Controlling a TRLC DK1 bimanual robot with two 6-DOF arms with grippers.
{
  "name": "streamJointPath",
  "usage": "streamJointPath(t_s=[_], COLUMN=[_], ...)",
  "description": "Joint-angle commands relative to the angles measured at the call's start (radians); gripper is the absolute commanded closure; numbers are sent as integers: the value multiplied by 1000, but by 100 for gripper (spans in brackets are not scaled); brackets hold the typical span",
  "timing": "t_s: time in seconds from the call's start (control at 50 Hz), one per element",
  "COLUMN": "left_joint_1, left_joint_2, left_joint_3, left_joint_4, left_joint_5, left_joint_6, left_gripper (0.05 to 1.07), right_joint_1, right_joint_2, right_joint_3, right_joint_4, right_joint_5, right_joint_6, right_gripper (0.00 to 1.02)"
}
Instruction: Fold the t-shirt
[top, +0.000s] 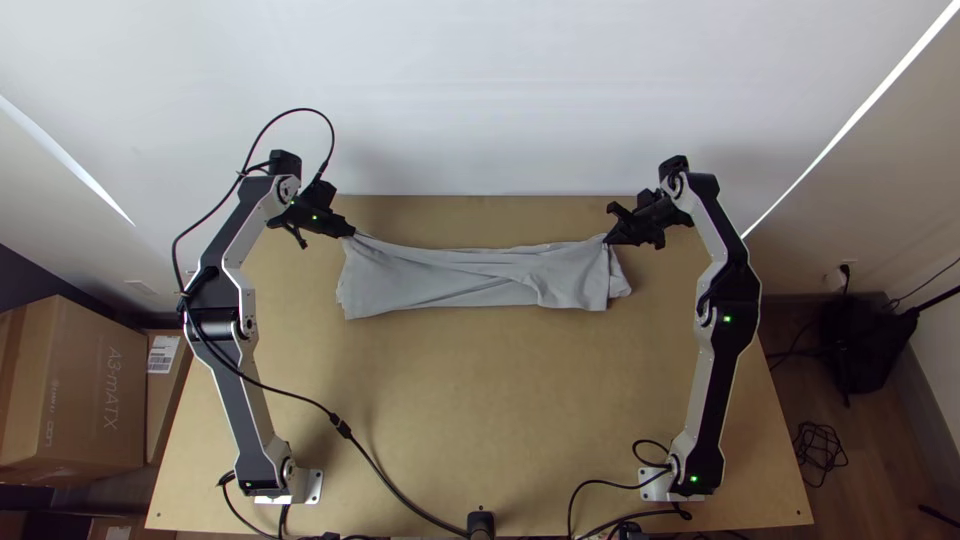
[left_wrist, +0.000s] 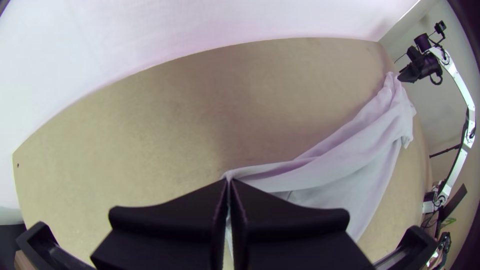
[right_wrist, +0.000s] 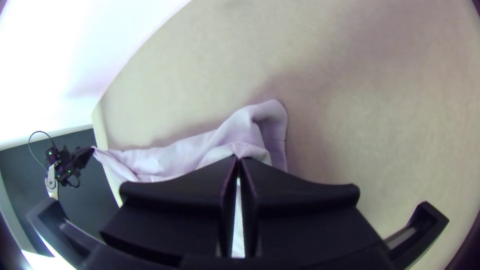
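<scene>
Crosswise, grey t-shirt (top: 450, 285) between left pincer (top: 350, 232) and right pincer (top: 607, 241), each clenching its far edge

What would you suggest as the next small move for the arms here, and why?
Probably lower both far corners together, then release: the left gripper and right gripper each pinch one, and the t-shirt already lies as a narrow strip between them.

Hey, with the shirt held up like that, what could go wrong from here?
Both the left gripper and right gripper pinch only small bits of the t-shirt, so a corner might slip out. The far edge sags between them, with diagonal creases across the middle, so lowering it now could set those wrinkles into the fold.
</scene>
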Motion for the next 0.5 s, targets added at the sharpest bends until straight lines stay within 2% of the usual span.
streamJointPath(t_s=[0.0,0.02,0.06,0.1,0.16,0.18,0.2,0.24,0.32,0.4,0.48], left_joint_1=[-2,-1,1,2,8,11,14,22,45,70,96], left_joint_2=[30,33,38,42,42,39,38,27,7,-24,-59], left_joint_3=[37,37,37,37,35,34,30,26,6,-26,-71], left_joint_4=[-2,-5,-10,-13,-33,-42,-43,-48,-59,-73,-83], left_joint_5=[-3,-3,-3,-3,12,24,38,70,121,146,147], left_joint_6=[-19,-19,-25,-29,-48,-56,-65,-83,-94,-103,-95], left_gripper=[105,105,105,105,104,104,104,102,89,71,42], right_joint_1=[-4,-4,-4,-6,-10,-13,-17,-24,-44,-64,-81], right_joint_2=[38,40,43,43,40,37,31,18,-12,-72,-141], right_joint_3=[44,46,47,46,35,30,24,9,-25,-97,-174], right_joint_4=[40,46,50,50,50,50,50,50,57,100,133], right_joint_5=[2,7,15,21,22,22,24,24,25,27,33], right_joint_6=[46,47,49,49,49,47,47,46,46,47,44], right_gripper=[100,100,87,64,19,7,3,3,3,3,3])
